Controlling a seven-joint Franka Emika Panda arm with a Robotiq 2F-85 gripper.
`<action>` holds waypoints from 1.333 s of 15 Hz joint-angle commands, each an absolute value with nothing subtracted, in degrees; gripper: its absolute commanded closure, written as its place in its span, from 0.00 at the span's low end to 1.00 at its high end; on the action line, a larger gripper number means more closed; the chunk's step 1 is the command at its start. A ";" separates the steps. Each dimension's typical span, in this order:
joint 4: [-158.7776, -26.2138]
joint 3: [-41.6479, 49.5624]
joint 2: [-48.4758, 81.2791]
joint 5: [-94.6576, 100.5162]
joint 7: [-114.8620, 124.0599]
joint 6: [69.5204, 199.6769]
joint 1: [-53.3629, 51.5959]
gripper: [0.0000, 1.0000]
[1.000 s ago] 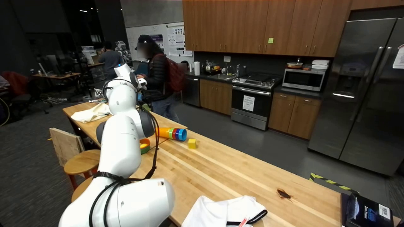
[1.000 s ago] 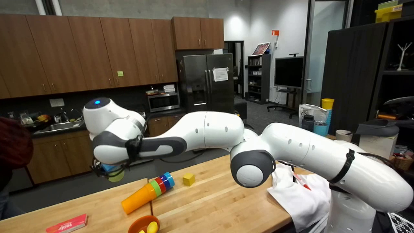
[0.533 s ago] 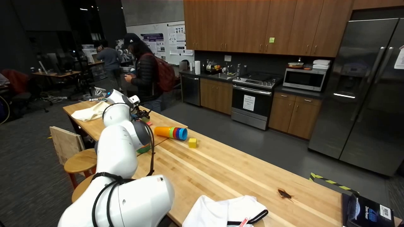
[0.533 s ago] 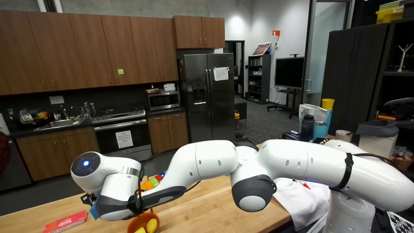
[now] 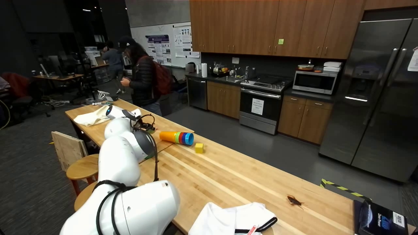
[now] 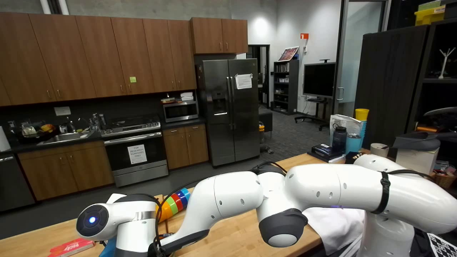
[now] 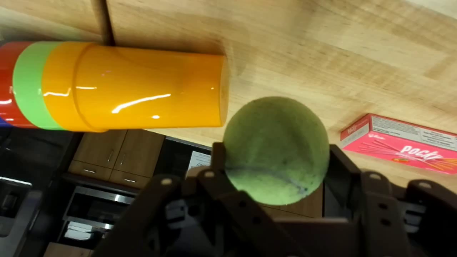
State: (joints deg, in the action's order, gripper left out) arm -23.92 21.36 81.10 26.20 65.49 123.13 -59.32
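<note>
Gripper closed on the green ball, pinched at about 9 and 3 o'clock in the wrist view. Change over the last 1.0 s: arm has dropped, in both exterior views, and the ball is now low over the tabletop. Reads as still mid-carry, not released; can't tell if it touches down. Stacked cups lie on their side at 10 o'clock from the ball, narrow end nearest; red Pocky box at 3 o'clock, apart. Cups and yellow block haven't moved in an exterior view, so the descent seems to have knocked neither.
</note>
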 commanded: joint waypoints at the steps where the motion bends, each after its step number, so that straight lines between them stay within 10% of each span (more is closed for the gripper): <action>1: -14.78 22.82 86.52 27.15 68.29 119.04 -58.40 0.58; 20: -25.97 22.73 81.71 22.62 84.81 117.56 -61.29 0.58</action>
